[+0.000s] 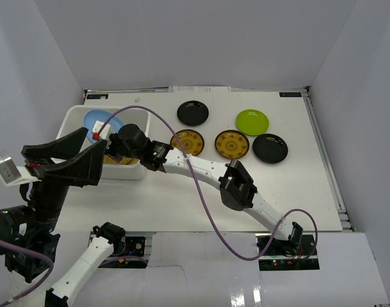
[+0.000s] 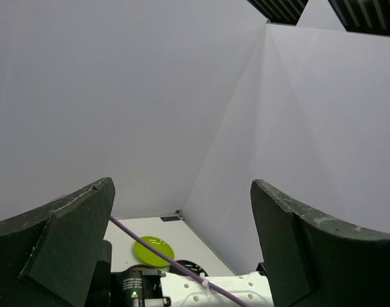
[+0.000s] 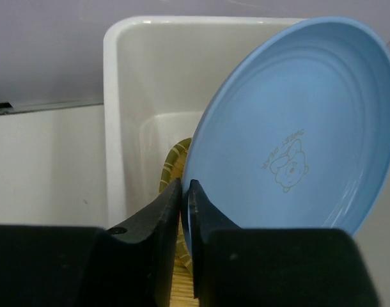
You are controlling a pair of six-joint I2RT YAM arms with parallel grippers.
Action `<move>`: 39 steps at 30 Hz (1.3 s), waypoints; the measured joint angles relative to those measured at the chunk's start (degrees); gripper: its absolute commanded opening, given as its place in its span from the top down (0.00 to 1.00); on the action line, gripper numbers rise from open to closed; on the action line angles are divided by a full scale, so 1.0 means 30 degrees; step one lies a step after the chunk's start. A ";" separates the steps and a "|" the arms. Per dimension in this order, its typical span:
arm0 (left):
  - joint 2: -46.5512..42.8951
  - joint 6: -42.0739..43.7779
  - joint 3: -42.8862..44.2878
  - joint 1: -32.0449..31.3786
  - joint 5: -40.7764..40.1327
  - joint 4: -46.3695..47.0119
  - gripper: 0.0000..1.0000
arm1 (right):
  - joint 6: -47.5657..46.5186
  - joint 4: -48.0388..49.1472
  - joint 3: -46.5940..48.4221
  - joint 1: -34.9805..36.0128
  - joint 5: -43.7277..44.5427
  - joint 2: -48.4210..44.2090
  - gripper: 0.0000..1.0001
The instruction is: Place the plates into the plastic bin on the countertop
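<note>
My right gripper (image 3: pixel 185 187) is shut on the rim of the light blue plate (image 3: pixel 291 128) and holds it tilted over the white plastic bin (image 3: pixel 134 77). A woven bamboo tray (image 3: pixel 172 167) lies in the bin below it. From above, the right gripper (image 1: pixel 116 142) reaches into the bin (image 1: pixel 72 121) with the blue plate (image 1: pixel 93 119). On the countertop (image 1: pixel 297 185) lie two black plates (image 1: pixel 193 113) (image 1: pixel 270 148), two yellow-brown patterned plates (image 1: pixel 188 141) (image 1: pixel 232 144) and a lime green plate (image 1: pixel 252 121). My left gripper (image 1: pixel 73 160) is open and empty, raised left of the bin.
Pale grey walls enclose the table at the back and sides. A purple cable (image 1: pixel 201 192) loops over the right arm. The left wrist view looks up at the walls, with the green plate (image 2: pixel 153 251) low in the frame.
</note>
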 measured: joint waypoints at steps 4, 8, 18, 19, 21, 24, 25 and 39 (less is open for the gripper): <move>0.0160 0.0000 -0.0517 0.0000 -0.0073 -0.0248 0.02 | -0.0517 0.0576 -0.0554 0.0379 0.0510 0.0809 0.41; 0.0291 0.0015 -0.0590 0.0000 -0.0510 -0.0350 0.02 | -0.0641 0.1763 -0.1064 0.0430 0.0743 0.0750 0.33; 0.1122 -0.0568 -0.0597 0.0000 -0.1122 -0.0554 0.02 | 0.2834 0.3803 -0.6608 -0.0051 0.0663 -0.4095 0.34; 0.1311 -0.0663 -0.0619 0.0000 -0.1071 -0.0554 0.02 | 0.3432 0.4583 -0.8539 -0.0211 0.0918 -0.5610 0.34; 0.1829 -0.1049 -0.0838 0.0000 -0.0947 -0.0525 0.02 | 0.4677 0.5464 -1.2619 -0.0743 0.1479 -0.9071 0.38; 0.2812 -0.1989 -0.1953 0.0000 -0.0146 -0.0328 0.07 | 0.7118 0.6987 -1.8214 -0.2616 0.2637 -1.4338 0.48; 0.3293 -0.2390 -0.2433 0.0000 0.0270 -0.0204 0.09 | 0.8160 0.7257 -2.0174 -0.3643 0.3118 -1.6174 0.51; 1.0418 -0.7322 -0.9959 -0.3395 0.2062 0.4306 0.20 | 1.5671 0.4823 -3.7718 -2.2476 0.5923 -2.9594 0.44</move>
